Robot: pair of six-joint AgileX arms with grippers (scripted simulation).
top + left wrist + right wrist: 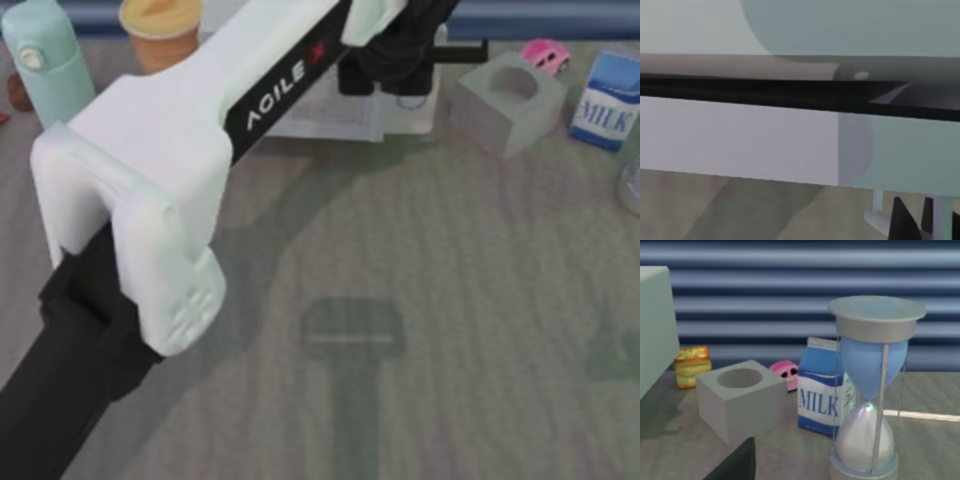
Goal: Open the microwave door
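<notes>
A grey-green table (450,300) runs back to a blue slatted wall, and a row of props stands along its far edge. The microwave (330,118) sits at the far middle of the table, mostly covered in the top view by the left arm, which reaches diagonally across to it. The left gripper (395,55) is right at the microwave's front, a dark mass against the white body. Whether its fingers are open or closed on anything, I cannot tell; the left wrist view shows only two dark tips at one corner.

That wrist view is filled with a white panel and a pale green one, split by a dark seam. This seems to be the microwave door (740,140) seen from very close, though I cannot tell if it is ajar.

To do the step well, the fingers should catch the door's free edge, away from the hinge, then swing along an arc round the hinge, not pull straight back, lest the light box slide.

Just right of it stand a grey cube (508,100), a pink toy car (546,54) and a milk carton (606,100). The right arm is parked off to the right, near an hourglass (870,390).
</notes>
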